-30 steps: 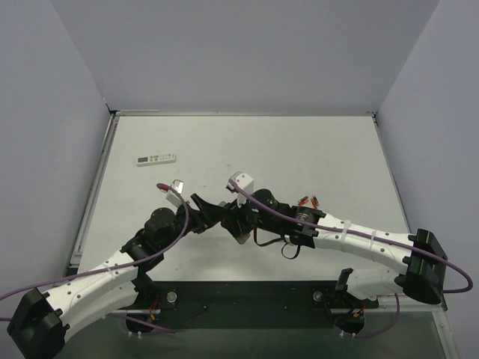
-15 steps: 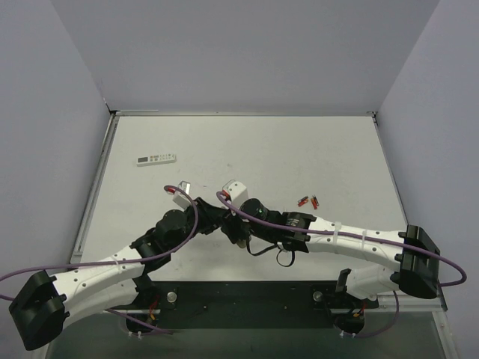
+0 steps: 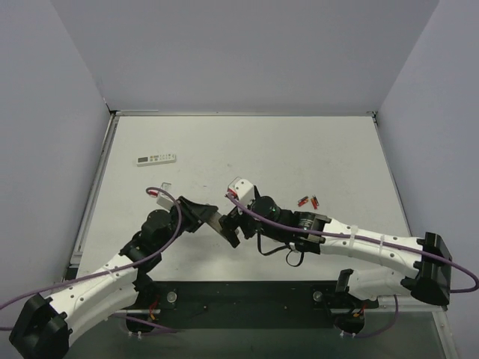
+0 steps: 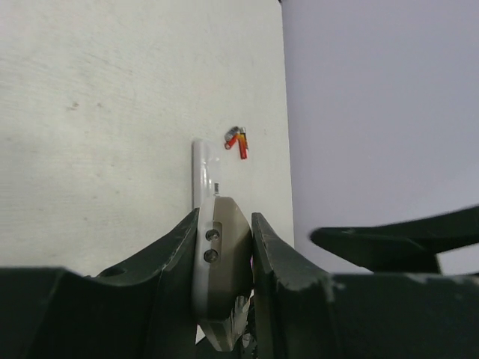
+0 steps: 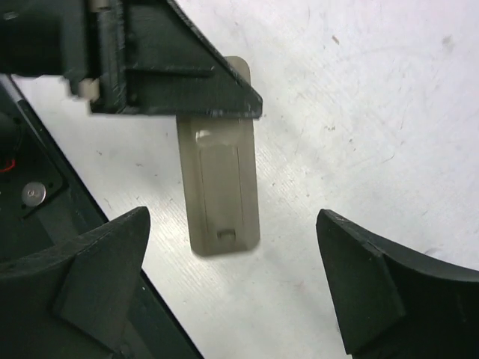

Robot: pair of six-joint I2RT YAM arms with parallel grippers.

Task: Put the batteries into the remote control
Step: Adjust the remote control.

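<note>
Pinching the remote (image 4: 203, 168) by one end, the left gripper (image 4: 227, 224) is closed tight on it, one finger against the white face and the other against the grey-beige back. The remote juts out past the fingertips, well above the table (image 4: 90, 112) near its front edge, between the two arms. Its free end is clear of the surface. The right gripper (image 5: 232, 217) hovers over it with its jaws spread wide and nothing in them, the remote's back turned toward it. The batteries (image 4: 238, 140) lie together on the table, well apart from the remote and off to the right.

The step in hand looks like presenting the remote so its back can be worked on; no battery is loaded yet. In the right wrist view the back shows a recessed panel with a small catch at the free end. This may be a cover in place, though the picture is too soft to be sure. Next, the right gripper likely has to come down on that panel and slide or lift it off with the left holding firm, then fetch the batteries
</note>
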